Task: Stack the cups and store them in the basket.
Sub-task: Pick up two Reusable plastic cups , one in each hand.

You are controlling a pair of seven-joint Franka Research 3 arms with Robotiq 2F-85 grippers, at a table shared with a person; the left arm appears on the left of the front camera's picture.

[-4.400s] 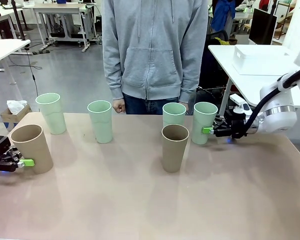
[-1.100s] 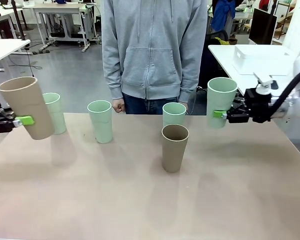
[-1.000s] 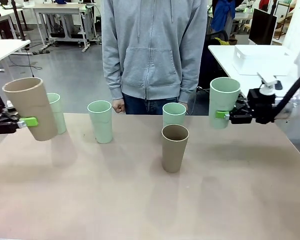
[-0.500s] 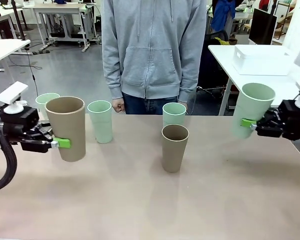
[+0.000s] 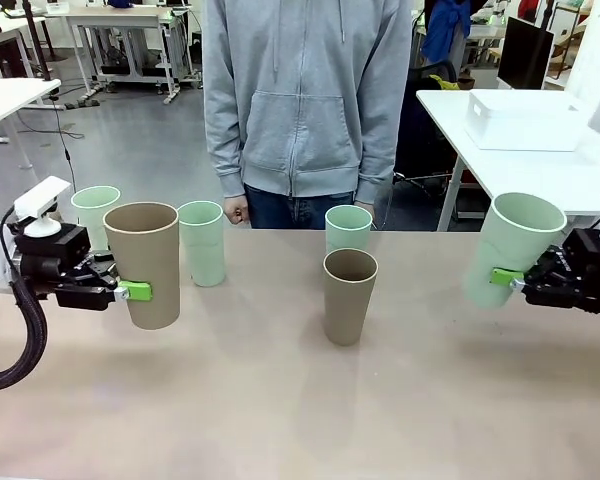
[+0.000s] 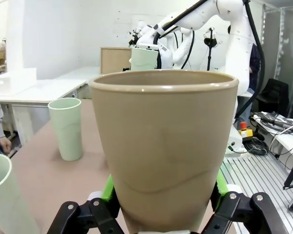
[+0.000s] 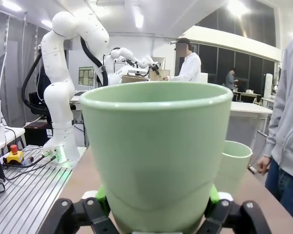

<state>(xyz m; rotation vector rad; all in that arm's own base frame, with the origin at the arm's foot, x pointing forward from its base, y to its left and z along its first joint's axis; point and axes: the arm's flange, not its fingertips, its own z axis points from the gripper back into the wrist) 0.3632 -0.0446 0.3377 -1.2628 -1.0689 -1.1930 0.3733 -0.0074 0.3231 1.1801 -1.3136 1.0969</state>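
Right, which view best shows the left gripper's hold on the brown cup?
Left wrist view: the brown cup is close up, with the green pads of the left gripper on both sides of its lower wall. Front view: whole cup, one pad visible. Right wrist view: tiny, far off.

Four mint cups, two tan cups, one basket.

Obstacles: nearest mint cup, just beyond held tan cup in left gripper jaws; standing tan cup and rear mint cup, between both jaw pairs. Free: bare table under jaws; gap beyond held mint cup in right gripper jaws.
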